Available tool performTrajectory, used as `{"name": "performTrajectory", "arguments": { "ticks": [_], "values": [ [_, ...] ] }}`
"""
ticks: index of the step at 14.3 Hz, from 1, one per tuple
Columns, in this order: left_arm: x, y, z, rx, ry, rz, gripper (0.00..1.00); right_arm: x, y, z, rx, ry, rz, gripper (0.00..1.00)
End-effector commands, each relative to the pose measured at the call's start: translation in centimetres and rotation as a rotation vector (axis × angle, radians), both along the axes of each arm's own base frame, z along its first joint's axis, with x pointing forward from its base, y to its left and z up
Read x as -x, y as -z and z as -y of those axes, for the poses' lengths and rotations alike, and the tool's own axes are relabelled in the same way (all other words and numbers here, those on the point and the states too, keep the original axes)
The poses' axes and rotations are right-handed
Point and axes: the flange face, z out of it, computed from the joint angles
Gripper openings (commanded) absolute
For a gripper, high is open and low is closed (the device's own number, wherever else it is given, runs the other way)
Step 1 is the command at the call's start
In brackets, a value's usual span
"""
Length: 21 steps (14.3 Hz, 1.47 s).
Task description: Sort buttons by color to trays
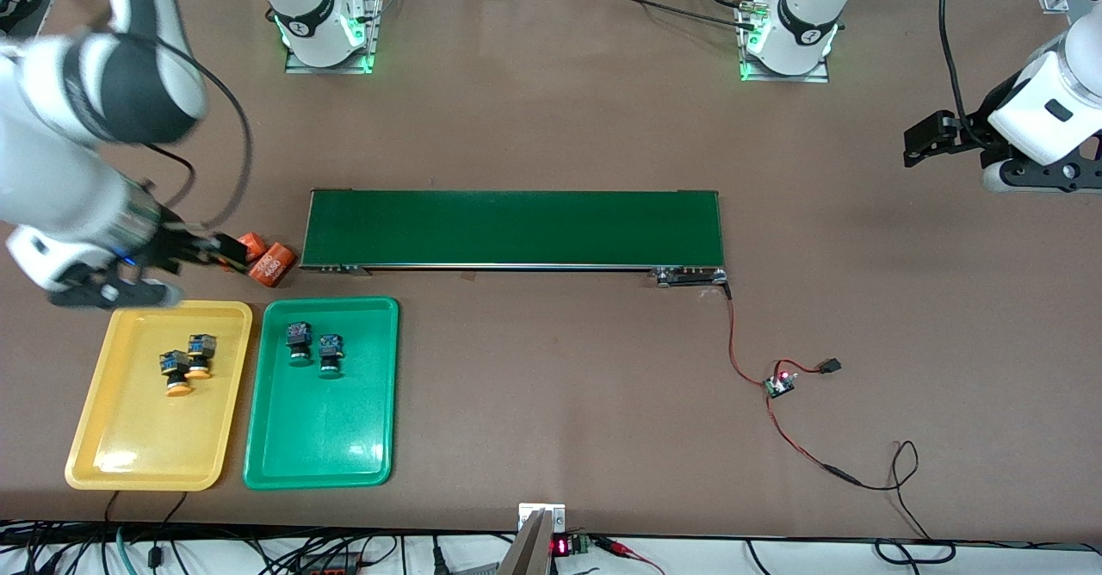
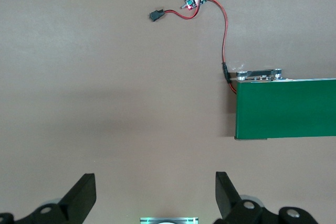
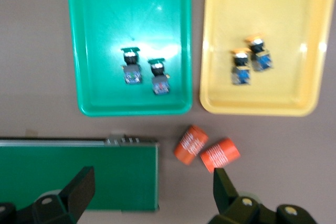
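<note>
Your sort looks finished from here: both yellow-capped buttons (image 1: 185,361) lie touching each other in the yellow tray (image 1: 129,459), and both green-capped buttons (image 1: 314,349) sit side by side in the green tray (image 1: 336,459), all toward the end of each tray farther from the front camera.

Your right gripper (image 3: 149,187) hangs with its fingers spread wide and nothing between them, over the orange cylinders (image 3: 206,148) that lie just off the end of the dark-green belt (image 1: 512,228). Watch that spot. If you drop the arm or swing it low, a finger could clip a cylinder and roll it against a tray rim, or nudge the yellow tray and jostle the buttons. The front view blurs the arm, so you probably cannot judge its height over the table well from there.

Your left gripper (image 2: 155,192) waits, jaws apart and empty, over bare table near the belt's wired end. The red wire (image 2: 226,40) and small circuit board (image 1: 780,383) could snag if that arm sweeps low.
</note>
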Motion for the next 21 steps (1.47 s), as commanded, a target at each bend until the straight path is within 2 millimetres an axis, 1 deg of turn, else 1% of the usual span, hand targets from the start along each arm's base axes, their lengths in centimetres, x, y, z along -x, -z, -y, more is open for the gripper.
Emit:
{"name": "performTrajectory", "arguments": {
  "ticks": [1, 2, 3, 5, 7, 11, 14, 16, 18, 21],
  "values": [
    [0.4, -0.9, -0.2, -0.013, 0.015, 0.001, 1.00, 3.7, -3.1, 1.8, 0.006, -0.038, -0.009, 1.00],
    [0.4, -0.9, -0.3, -0.013, 0.013, 0.001, 1.00, 4.5, -3.6, 2.1, -0.002, -0.042, -0.007, 1.00],
    [0.4, -0.9, -0.3, -0.013, 0.012, 0.001, 1.00, 4.9, -3.8, 1.6, -0.006, -0.039, -0.008, 1.00],
    [0.4, -0.9, -0.4, -0.013, 0.010, 0.001, 1.00, 5.2, -3.7, 0.7, -0.004, -0.024, -0.031, 1.00],
    [0.4, -0.9, -0.5, -0.018, 0.010, 0.002, 1.00, 5.7, -3.5, 0.9, -0.003, -0.018, -0.071, 1.00],
    [0.4, -1.0, -0.6, -0.019, 0.009, 0.003, 1.00, 5.5, -3.3, 0.9, -0.001, -0.017, -0.080, 1.00],
    [0.4, -0.9, -0.6, -0.021, 0.009, 0.002, 1.00, 5.8, -3.8, 0.5, -0.002, -0.029, -0.083, 1.00],
    [0.5, -1.0, -0.5, -0.021, 0.009, 0.000, 1.00, 6.8, -4.3, 0.4, 0.002, -0.020, -0.146, 1.00],
    [0.4, -1.0, -0.4, -0.021, 0.009, 0.002, 1.00, 7.5, -5.8, 0.5, 0.000, -0.019, -0.145, 1.00],
    [0.5, -1.4, 0.2, -0.021, 0.018, 0.011, 1.00, 7.2, -5.4, -0.2, -0.001, -0.027, -0.143, 1.00]
  ]
}}
